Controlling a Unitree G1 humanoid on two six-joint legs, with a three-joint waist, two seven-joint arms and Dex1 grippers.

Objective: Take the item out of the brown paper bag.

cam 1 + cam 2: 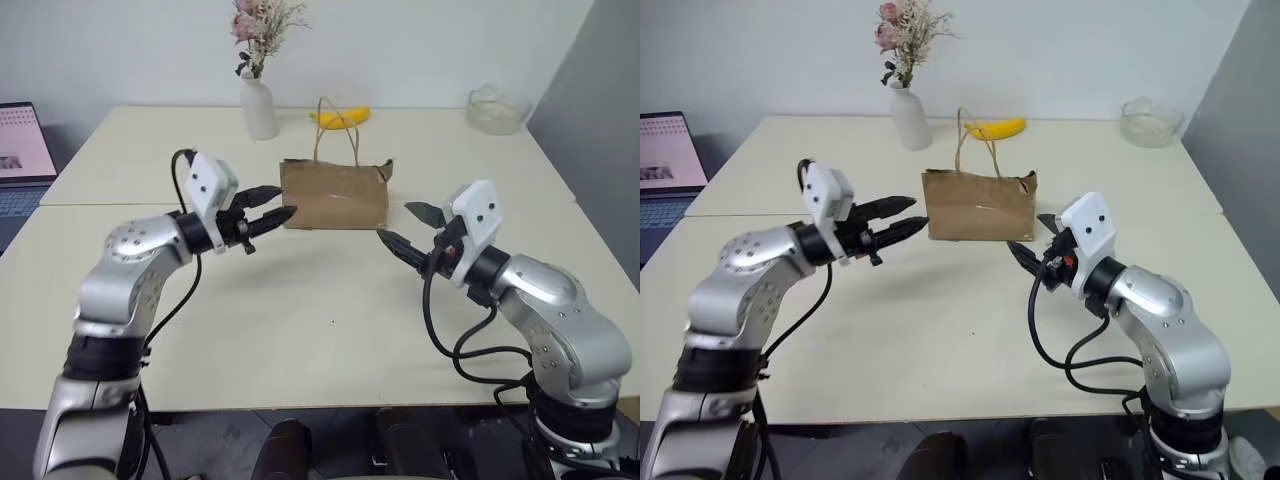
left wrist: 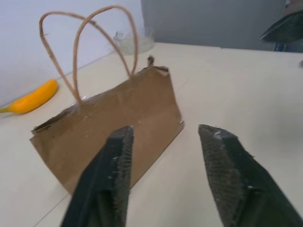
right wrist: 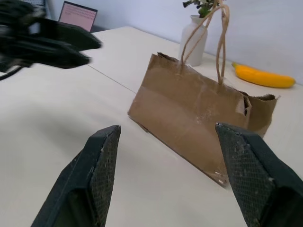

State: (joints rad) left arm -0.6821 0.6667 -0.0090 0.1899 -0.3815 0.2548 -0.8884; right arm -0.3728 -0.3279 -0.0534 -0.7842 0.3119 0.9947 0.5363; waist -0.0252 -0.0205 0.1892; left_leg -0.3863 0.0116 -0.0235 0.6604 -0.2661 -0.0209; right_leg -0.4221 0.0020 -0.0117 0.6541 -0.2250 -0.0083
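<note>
The brown paper bag (image 1: 335, 195) stands upright at the middle of the table, crumpled, with its two cord handles (image 1: 336, 125) sticking up. The item is hidden; I cannot see inside the bag. My left gripper (image 1: 280, 205) points level at the bag's left end, its tips just short of the paper, open with nothing between its fingers (image 2: 116, 161). My right gripper (image 1: 395, 222) sits just off the bag's right end, well above the table, open wide and empty, its fingers (image 3: 102, 156) framing the bag.
A yellow banana (image 1: 340, 117) lies behind the bag. A white vase (image 1: 259, 108) with dried flowers stands at the back left, a glass bowl (image 1: 497, 110) at the back right. A laptop (image 1: 25, 145) sits off the table's left edge.
</note>
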